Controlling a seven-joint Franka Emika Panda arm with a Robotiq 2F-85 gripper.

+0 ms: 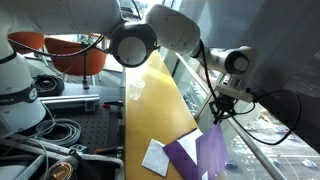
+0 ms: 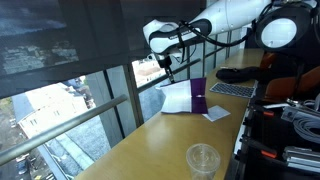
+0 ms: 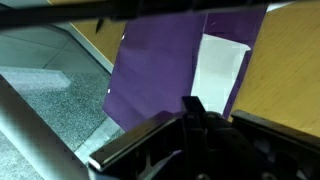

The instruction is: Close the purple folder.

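Observation:
The purple folder (image 3: pixel 160 70) lies on the wooden table (image 1: pixel 155 105) by the window. In both exterior views (image 1: pixel 185 155) (image 2: pixel 198 95) one cover stands raised above the other. White paper sheets (image 2: pixel 175 98) show inside it, and in the wrist view (image 3: pixel 220 68) too. My gripper (image 1: pixel 220 112) pinches the raised cover at its top edge. In the wrist view its shut fingers show at the bottom, with the cover beyond them.
A small white square card (image 1: pixel 158 157) lies on the table beside the folder (image 2: pixel 216 114). A clear plastic cup (image 2: pixel 203 158) stands near the table's end. A keyboard (image 2: pixel 232 90) lies further along. A window rail (image 2: pixel 90 115) runs beside the table.

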